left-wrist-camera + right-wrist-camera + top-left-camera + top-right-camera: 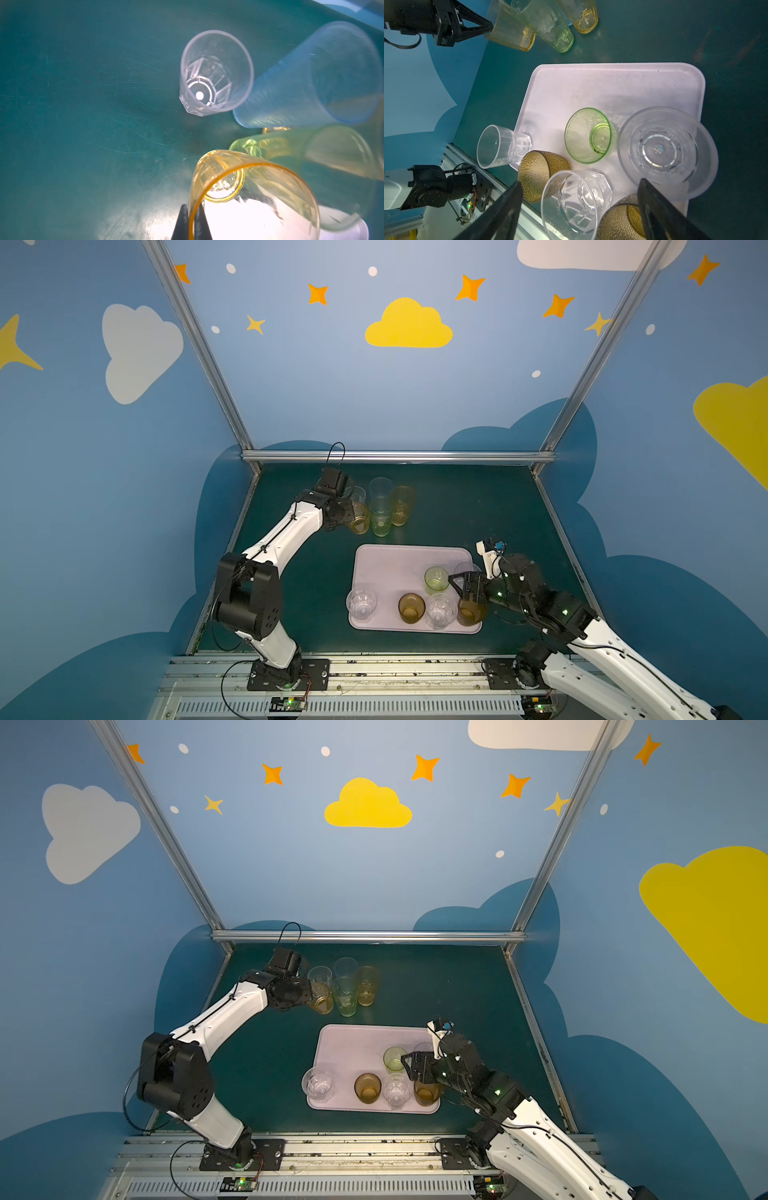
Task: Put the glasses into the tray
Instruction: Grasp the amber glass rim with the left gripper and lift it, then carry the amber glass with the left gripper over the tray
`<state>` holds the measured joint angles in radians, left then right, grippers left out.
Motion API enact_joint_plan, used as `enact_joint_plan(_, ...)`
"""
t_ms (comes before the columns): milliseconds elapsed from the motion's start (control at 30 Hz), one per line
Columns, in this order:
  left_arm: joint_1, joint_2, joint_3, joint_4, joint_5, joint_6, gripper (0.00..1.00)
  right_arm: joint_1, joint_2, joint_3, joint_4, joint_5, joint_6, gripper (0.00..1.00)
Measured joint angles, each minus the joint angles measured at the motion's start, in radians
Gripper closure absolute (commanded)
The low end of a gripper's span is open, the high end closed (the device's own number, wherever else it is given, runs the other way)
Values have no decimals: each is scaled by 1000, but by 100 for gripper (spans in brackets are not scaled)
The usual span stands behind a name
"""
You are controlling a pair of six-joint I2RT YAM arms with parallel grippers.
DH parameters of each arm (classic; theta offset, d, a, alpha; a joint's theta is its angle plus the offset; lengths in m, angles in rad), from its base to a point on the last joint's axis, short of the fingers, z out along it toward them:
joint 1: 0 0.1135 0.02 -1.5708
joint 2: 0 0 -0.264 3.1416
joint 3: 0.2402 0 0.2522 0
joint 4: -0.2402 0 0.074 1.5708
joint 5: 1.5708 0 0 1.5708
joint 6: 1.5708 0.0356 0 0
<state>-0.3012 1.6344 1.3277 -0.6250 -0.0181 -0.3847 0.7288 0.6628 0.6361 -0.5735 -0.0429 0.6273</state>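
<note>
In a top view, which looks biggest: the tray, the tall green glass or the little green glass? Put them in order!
Largest to smallest:
1. tray
2. tall green glass
3. little green glass
The two glasses look about equally wide. The tall one wins only on height, even though it stands farther back.

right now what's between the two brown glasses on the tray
One clear faceted glass stands between the left brown glass and the right brown glass, on the tray; both top views show it.
</note>
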Motion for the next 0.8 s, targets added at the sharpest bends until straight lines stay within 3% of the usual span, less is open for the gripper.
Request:
enact_joint_plan(233, -72, -97, -74, -33, -15, -25, 96, -2, -23, 64, -72, -3, 1, 14)
enact_joint_plan(600, -168, -365, -216, -53, -13, -78, 96, -3, -74, 71, -122, -79, 53, 14)
enact_joint_plan(800, -223, -409, -256, -55, 21, -80, 96, -6, -106, 71, -152, -78, 76, 14)
